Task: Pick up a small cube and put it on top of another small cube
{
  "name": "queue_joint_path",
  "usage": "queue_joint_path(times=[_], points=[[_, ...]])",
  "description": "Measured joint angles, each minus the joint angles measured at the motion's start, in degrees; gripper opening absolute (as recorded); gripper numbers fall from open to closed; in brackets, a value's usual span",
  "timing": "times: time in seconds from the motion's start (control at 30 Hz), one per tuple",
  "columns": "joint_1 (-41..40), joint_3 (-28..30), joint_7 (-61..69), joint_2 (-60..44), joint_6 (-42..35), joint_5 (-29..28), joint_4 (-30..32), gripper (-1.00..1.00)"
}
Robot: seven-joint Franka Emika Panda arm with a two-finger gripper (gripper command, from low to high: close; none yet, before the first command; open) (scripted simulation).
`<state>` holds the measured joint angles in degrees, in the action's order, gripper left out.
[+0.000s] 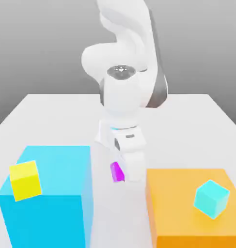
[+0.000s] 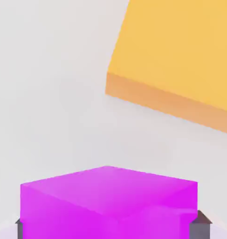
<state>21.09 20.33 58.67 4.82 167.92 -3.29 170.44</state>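
**Even, diffuse lighting in a rendered scene**

Both views are bright and evenly lit, with no harsh glare. In the exterior view, the backdrop grades from paler grey at 12 o'clock to darker near the white table (image 1: 47,116). The large cyan block (image 1: 52,193) shows a lighter top face and a darker front face, indicating light from above. Shadows are faint and soft-edged. In the hand view, the magenta cube (image 2: 108,200) glows softly at 6 o'clock; edges look slightly hazy.

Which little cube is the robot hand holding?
The magenta cube, pinched in the hand. The yellow cube and cyan cube sit on big blocks.
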Motion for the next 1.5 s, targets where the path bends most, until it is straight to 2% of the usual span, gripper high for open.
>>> queue_joint_path(times=[0.2,0.27,0.47,0.77,1.13,1.2,1.3,1.33,1.5], points=[[-2.2,-0.9,-2.6,1.2,-2.1,-4.2,0.9,-1.00],[-3.4,-0.1,-3.6,1.0,-3.0,-4.0,0.4,-1.00],[-5.9,-0.3,-8.6,1.0,-14.4,-6.8,-11.1,-1.00],[-4.4,-0.5,-7.3,0.6,-32.7,0.8,-30.2,-1.00],[-12.6,4.1,3.9,-4.0,-51.6,3.8,-53.1,-1.00],[-14.3,4.5,5.1,-4.7,-52.1,3.5,-54.4,-1.00],[-16.0,3.8,6.3,-7.4,-46.2,4.5,-51.0,-1.00],[-15.3,3.5,6.5,-8.0,-45.0,4.7,-50.2,1.00],[-15.3,3.5,6.5,-8.0,-45.0,4.7,-50.2,1.00]])
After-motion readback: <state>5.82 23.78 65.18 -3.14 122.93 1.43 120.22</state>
